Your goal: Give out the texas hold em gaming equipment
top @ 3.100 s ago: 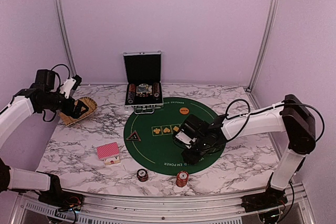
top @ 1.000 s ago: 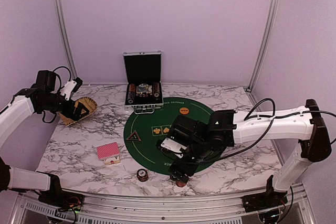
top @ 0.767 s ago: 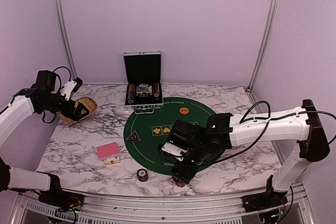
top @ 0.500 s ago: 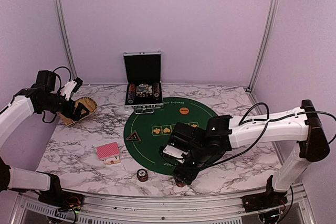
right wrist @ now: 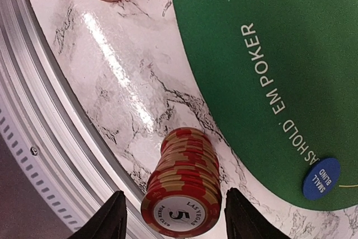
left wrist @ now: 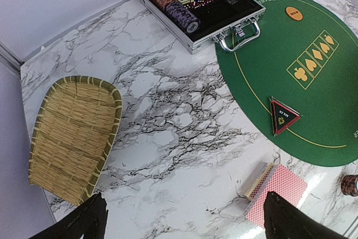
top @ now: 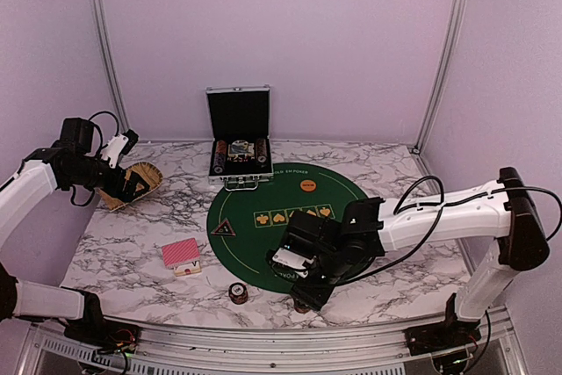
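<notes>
Right arm: stretched low across green mat.
Right hand: parted, straddling red chip stack, not clamped.
Stack: upright on desk, just off mat's near edge.
Left hand: wide open, empty, left of mat.

Enclosure: back wall, left wall and right wall all plain pale lilac, matte. Two aluminium posts, left post and right post, stand at the rear corners and lean slightly outward in the overhead view. Table top is a white marble pattern with grey-black veining, glossy, and meets the back wall in a straight seam. Ribbed aluminium rail runs along the near edge. Lighting even and diffuse, with soft shadows only. Right wrist view shows a bright streak of glare on the marble, near the rail.
</notes>
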Controlling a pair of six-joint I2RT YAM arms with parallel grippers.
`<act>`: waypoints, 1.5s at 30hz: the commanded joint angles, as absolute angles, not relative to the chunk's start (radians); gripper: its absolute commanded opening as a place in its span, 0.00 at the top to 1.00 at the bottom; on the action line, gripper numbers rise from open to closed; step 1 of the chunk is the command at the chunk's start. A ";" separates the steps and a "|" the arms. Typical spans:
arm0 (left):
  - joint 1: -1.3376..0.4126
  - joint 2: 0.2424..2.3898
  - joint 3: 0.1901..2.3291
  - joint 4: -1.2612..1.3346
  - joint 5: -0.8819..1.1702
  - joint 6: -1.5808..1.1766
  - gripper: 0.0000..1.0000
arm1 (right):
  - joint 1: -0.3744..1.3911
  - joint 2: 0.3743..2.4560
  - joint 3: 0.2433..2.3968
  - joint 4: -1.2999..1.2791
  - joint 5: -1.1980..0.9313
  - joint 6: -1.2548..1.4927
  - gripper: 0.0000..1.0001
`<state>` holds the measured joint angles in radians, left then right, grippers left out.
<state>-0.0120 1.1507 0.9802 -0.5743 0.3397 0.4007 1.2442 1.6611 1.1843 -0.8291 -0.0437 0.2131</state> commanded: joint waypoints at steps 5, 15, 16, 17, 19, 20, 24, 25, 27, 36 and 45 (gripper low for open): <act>-0.007 1.129 1.003 -0.606 0.345 0.406 0.01 | 1.260 1.674 1.183 -0.798 -0.043 0.225 0.47; -0.006 1.131 1.005 -0.607 0.344 0.410 0.01 | 1.269 1.680 1.174 -0.793 -0.045 0.231 0.52; -0.007 1.131 1.005 -0.606 0.344 0.409 0.01 | 1.270 1.680 1.172 -0.793 -0.040 0.232 0.52; -0.007 1.131 1.005 -0.606 0.343 0.409 0.01 | 1.269 1.680 1.172 -0.793 -0.037 0.232 0.51; -0.007 1.130 1.005 -0.607 0.343 0.410 0.01 | 1.269 1.681 1.173 -0.794 -0.028 0.231 0.50; -0.007 1.130 1.005 -0.607 0.342 0.410 0.01 | 1.269 1.682 1.173 -0.796 -0.024 0.230 0.49; -0.008 1.128 1.003 -0.607 0.342 0.408 0.01 | 1.269 1.681 1.175 -0.797 -0.015 0.231 0.47; -0.007 1.128 1.003 -0.607 0.343 0.408 0.01 | 1.268 1.679 1.175 -0.794 -0.015 0.232 0.47; -0.006 1.128 1.002 -0.606 0.344 0.408 0.01 | 1.269 1.678 1.175 -0.793 -0.013 0.232 0.49; -0.007 1.125 1.003 -0.606 0.341 0.407 0.01 | 1.269 1.683 1.179 -0.799 -0.005 0.229 0.49; -0.007 1.123 1.008 -0.607 0.339 0.406 0.01 | 1.274 1.684 1.178 -0.794 0.038 0.228 0.53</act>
<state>-0.0120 1.1439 0.9806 -0.5747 0.3393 0.4046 1.2598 1.6718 1.1732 -0.8043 0.0090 0.2176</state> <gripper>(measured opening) 0.989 0.481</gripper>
